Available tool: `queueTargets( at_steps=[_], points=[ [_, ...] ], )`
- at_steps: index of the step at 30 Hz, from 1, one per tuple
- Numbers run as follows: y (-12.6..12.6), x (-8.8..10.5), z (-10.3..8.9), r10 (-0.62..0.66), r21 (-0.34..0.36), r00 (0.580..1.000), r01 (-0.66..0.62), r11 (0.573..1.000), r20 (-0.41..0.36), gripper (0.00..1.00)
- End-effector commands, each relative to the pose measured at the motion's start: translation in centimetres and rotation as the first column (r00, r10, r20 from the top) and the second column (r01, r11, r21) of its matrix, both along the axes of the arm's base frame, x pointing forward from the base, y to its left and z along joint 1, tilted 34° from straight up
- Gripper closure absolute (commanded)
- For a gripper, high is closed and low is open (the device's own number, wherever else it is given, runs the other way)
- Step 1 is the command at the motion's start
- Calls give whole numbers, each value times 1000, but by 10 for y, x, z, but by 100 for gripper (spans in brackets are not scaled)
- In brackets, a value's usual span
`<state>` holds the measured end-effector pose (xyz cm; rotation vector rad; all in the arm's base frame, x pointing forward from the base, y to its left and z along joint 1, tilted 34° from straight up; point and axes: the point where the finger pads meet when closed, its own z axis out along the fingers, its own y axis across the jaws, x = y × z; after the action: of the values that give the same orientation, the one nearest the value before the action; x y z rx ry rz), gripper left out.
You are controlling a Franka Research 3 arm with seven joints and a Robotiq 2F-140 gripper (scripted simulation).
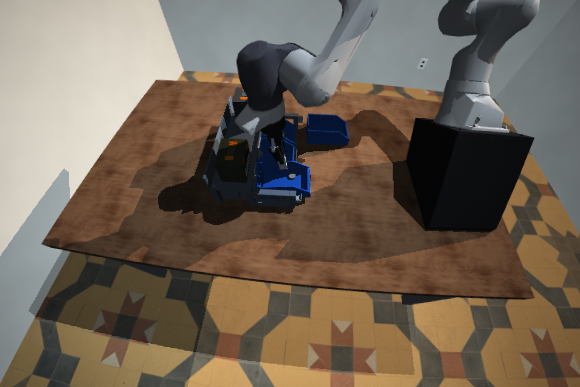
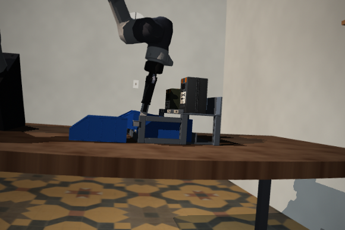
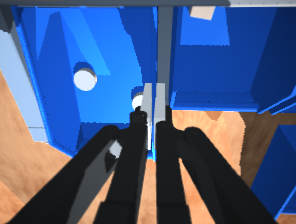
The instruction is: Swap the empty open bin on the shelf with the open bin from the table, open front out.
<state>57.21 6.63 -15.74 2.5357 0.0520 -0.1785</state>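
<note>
1. Fingers [image 1: 279, 156] [image 2: 145, 107] of the gripper [image 1: 283, 166] [image 2: 144, 113] [image 3: 153, 95] pinch a thin side wall of the parts bin [image 1: 279, 182] [image 2: 131, 118] [image 3: 112, 55], with a sliver of blue showing between the tips.
2. That bin sits in the end bay of the grey shelf [image 1: 275, 199] [image 2: 184, 131], on the side toward the counter's near edge in the top view, its open front facing the black pedestal [image 1: 435, 176] [image 2: 16, 95]. Whether its base is fully level cannot be told.
3. White round pieces [image 3: 85, 80] lie in it, one of them near the fingertips.
4. Just beside it, past a grey divider [image 3: 164, 50], is the neighbouring bin [image 3: 215, 70], with a pale block [image 3: 202, 12] inside.
5. The loose bin [image 1: 326, 129] [image 2: 98, 128] [image 3: 282, 170] stands upright on the counter [image 1: 350, 231] [image 2: 166, 165], off the shelf, between the shelf's front and the pedestal and toward the far edge in the top view.
6. A dark green box [image 1: 233, 161] [image 2: 172, 98] and a tall dark box [image 2: 193, 95] stand on the shelf's upper board.
7. Shelf and bins are nearer the counter's left edge, while the pedestal is by its right edge, both in the top view.
</note>
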Motion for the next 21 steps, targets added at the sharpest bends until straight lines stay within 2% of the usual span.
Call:
queueTargets(
  at_steps=[1,5,6,21],
  points=[
    [3,4,2,1,4,1000,-1,1000,14,100],
    [3,4,2,1,4,1000,-1,1000,14,100],
    [3,4,2,1,4,1000,-1,1000,14,94],
    [3,4,2,1,4,1000,-1,1000,14,94]
  ],
)
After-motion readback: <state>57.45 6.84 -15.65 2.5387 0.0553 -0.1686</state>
